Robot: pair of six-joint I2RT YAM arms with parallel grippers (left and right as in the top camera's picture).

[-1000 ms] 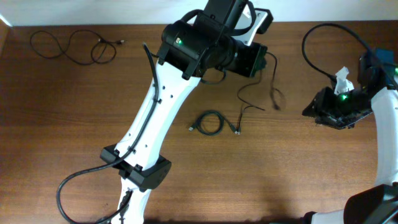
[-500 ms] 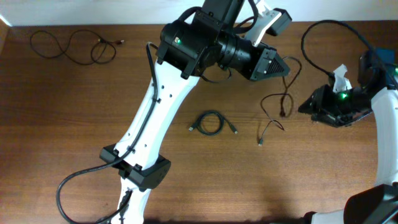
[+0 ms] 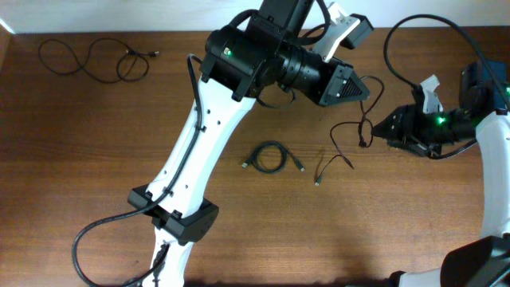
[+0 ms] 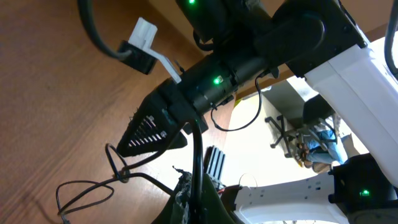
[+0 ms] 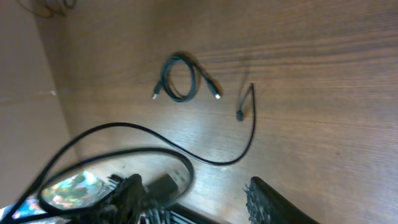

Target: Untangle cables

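Separating step: the closed left gripper (image 3: 365,89) is pinching one thin cable (image 5: 254,124), dangling right of centre near the coiled cable (image 3: 268,157). The right gripper (image 3: 381,132), jaws apart, is hovering beside it and probably needs to clamp the strand next.

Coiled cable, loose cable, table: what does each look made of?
The coiled cable looks rubber- or plastic-jacketed, dark and matte; it lies in a soft round loop, and its plug tips are pale, perhaps metal. The loose cable is a thinner black cord, likely similar, bending freely. The table shows brown wood grain with slight sheen; solid wood or laminate, cannot tell.
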